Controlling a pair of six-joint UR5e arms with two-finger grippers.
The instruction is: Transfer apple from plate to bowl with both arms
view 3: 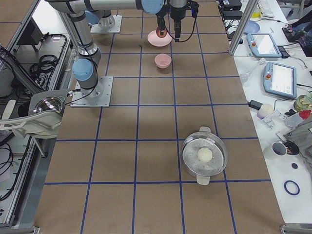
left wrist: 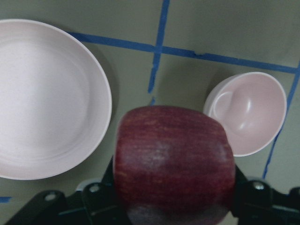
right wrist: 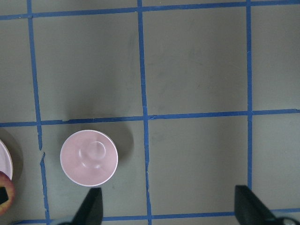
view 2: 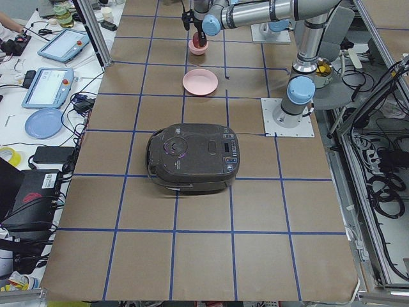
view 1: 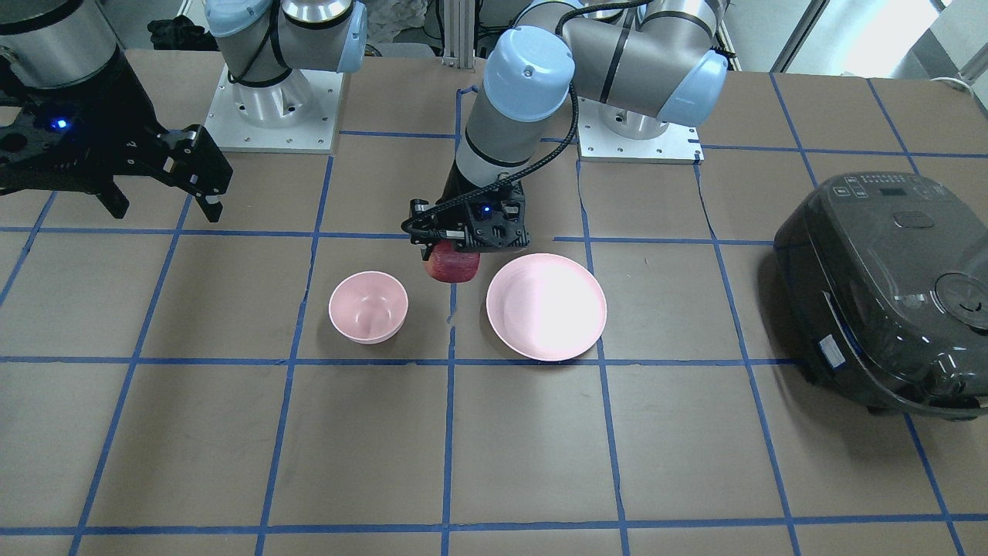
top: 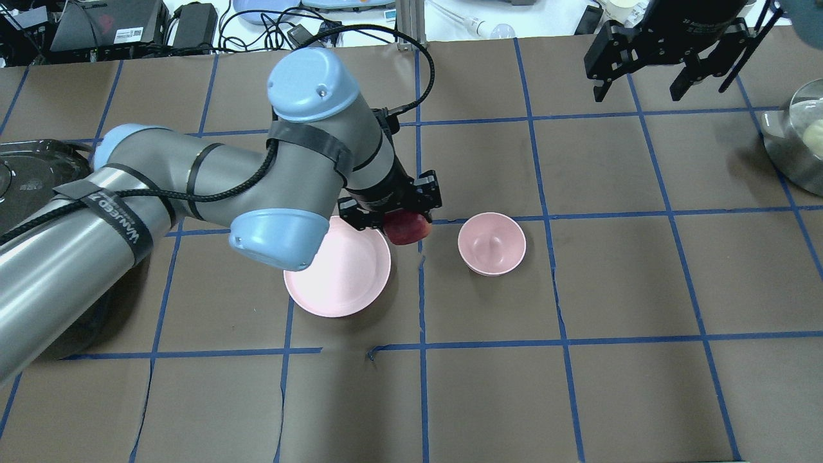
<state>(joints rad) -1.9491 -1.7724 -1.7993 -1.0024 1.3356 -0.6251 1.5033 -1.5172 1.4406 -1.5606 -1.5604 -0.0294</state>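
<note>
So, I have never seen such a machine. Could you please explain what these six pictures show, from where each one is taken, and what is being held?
These are two robot arms at a brown table marked with blue tape. Each arm ends in a black two-finger gripper. Four pictures come from fixed cameras: one faces the robot, one looks from behind and above it, and one stands at each end of the table. The last two come from cameras on the wrists.

The left gripper is shut on the apple and holds it above the table, between the empty plate and the empty bowl. The right gripper hangs open, off to the side, holding nothing. A dark rice cooker and a metal pot also stand on the table.
</note>
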